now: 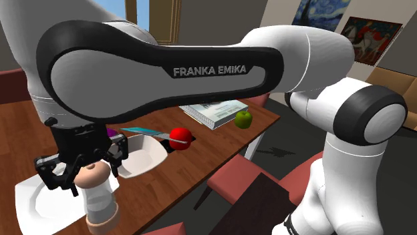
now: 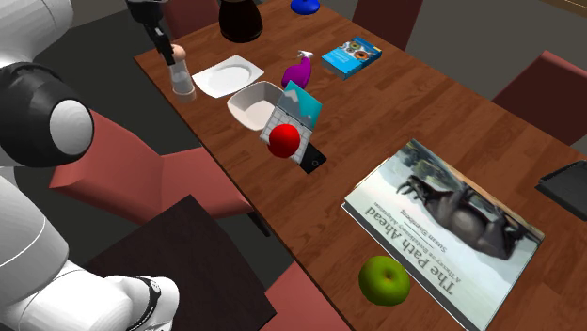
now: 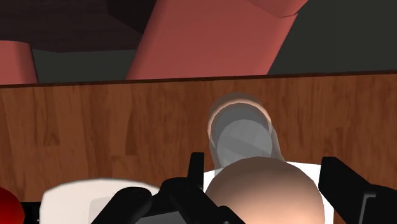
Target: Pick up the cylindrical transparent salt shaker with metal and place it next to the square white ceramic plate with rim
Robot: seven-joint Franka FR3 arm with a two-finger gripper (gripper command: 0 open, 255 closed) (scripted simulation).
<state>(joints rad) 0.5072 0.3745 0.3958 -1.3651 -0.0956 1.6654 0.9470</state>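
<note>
Salt shaker [image 1: 100, 197]: upright under the tool [image 1: 83, 172]. Black fingers [image 3: 196, 170] spread wide, flanking its pinkish cap [image 3: 261, 191], not pinching it. Clear body stands at the wooden surface [image 2: 395, 103] edge, just beside the square white plate [image 2: 229, 75].

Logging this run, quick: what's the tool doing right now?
Tool: open, its fingers either side of the tan-topped transparent cylindrical salt shaker, not clasping it.

Greyish-clear salt shaker [image 1: 100, 199], seemingly tan-capped; white plate [image 1: 30, 200]; brown wood-grain table [image 1: 20, 133].
</note>
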